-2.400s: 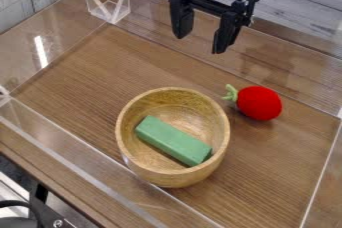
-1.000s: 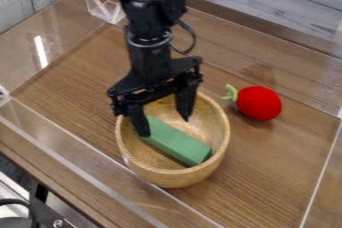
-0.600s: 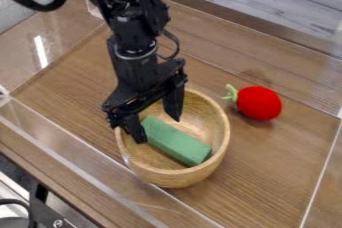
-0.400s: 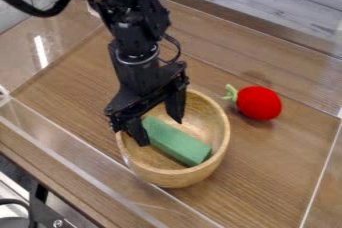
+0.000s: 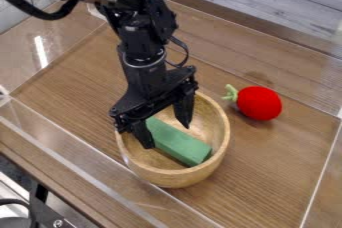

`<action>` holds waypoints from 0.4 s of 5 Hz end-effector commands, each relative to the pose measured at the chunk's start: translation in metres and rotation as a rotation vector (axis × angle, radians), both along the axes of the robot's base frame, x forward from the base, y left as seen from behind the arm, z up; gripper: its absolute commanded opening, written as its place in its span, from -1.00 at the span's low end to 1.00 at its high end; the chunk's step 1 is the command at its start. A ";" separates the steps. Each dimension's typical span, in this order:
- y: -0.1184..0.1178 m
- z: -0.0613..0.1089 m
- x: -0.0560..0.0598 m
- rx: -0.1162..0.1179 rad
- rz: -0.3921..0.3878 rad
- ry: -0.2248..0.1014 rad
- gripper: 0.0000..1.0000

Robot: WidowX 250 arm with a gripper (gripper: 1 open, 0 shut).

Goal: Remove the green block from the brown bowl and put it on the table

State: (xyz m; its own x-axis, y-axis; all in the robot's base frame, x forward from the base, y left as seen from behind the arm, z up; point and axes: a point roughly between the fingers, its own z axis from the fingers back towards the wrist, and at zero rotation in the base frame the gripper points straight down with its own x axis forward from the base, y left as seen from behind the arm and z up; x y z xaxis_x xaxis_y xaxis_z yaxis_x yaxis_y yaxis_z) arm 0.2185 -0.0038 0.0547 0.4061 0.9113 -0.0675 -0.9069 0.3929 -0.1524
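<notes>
The brown bowl (image 5: 214, 158) sits on the table (image 5: 287, 167) near its front middle. Inside it lies the green block (image 5: 183, 144), a flat mint-green bar running diagonally. My gripper (image 5: 164, 123) hangs straight down over the bowl's left half, open, with one finger on each side of the block's upper left end. The fingertips reach down inside the rim. I cannot tell whether they touch the block. Part of the block's far end is hidden behind the fingers.
A red strawberry-like toy (image 5: 257, 103) lies on the table just right of the bowl. Low clear acrylic walls (image 5: 80, 182) border the tabletop. A clear folded stand (image 5: 104, 2) sits at the back left.
The gripper came down from the back of the table into the bowl. In the last second it shifted slightly and turned a little about the block, staying open.
</notes>
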 end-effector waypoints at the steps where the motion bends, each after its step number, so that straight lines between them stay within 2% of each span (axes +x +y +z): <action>1: -0.005 0.007 0.011 0.003 -0.053 -0.047 1.00; 2: 0.001 0.006 0.012 0.011 -0.050 -0.052 1.00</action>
State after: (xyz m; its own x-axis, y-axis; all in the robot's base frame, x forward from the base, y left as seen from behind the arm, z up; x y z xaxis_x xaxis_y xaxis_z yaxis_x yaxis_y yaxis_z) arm 0.2220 -0.0054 0.0539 0.4577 0.8876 -0.0513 -0.8806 0.4446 -0.1640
